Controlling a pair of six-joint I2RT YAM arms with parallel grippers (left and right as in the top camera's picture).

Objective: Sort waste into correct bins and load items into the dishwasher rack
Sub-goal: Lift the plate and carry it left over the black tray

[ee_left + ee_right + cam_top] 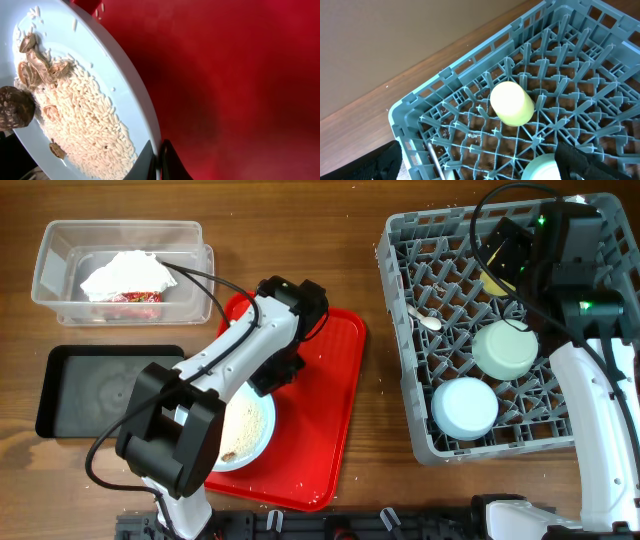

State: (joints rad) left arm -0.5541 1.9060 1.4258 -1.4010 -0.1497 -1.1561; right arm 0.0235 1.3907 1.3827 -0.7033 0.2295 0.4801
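Grey plastic forms the dishwasher rack (398,320) at the desk's right. Among its pegs are a mint-green bowl (505,348), a pale blue bowl (465,407), a white spoon (428,320) and a small yellow cup (511,103). The right jaws hang spread wide above the cup, holding nothing. The red tray (335,400) lies mid-desk, and the pale blue plate (245,430) is at its near left corner, partly under the left arm. The black tray (60,395) lies at the left edge. Behind it, the clear tub (50,275) holds a crumpled white napkin (125,275) over red-and-white wrappers (130,297). The left jaws are pinched tight on the plate's rim. Rice-like scraps (85,120) with brown bits (15,105) cover the plate.
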